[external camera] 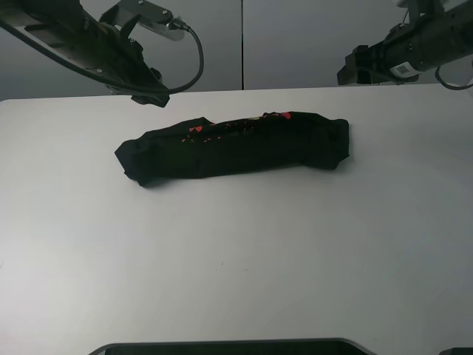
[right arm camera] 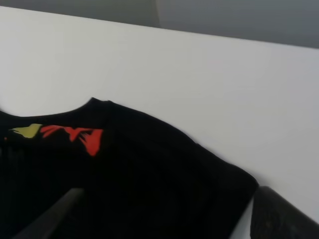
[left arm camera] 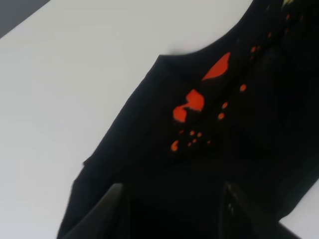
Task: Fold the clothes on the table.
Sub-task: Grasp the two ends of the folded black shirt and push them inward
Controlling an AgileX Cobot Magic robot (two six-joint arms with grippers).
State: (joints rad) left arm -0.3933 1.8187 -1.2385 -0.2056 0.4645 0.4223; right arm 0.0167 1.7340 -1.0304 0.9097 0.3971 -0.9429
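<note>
shirt location: black T-shirt (external camera: 236,148) folded into a long band, lying across the tabletop (external camera: 236,266), nearer the far edge, about midway between left and right edges
handling: judged light, soft, floppy; layers likely slip open if lifted by one end
grip spot: best guess both short ends, pinching all layers
left end effector (left arm camera: 173,186): released, empty, raised near band's left end
right end effector (right arm camera: 167,194): released, empty, raised off right end
writing: red print (external camera: 266,117) plus a yellow scrap along far fold, creased, unreadable; no label seen

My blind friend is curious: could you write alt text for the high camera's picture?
A black T-shirt with red print lies folded into a long bundle on a white table. The dark left arm and right arm reach in from the upper corners, neither holding it.
</note>
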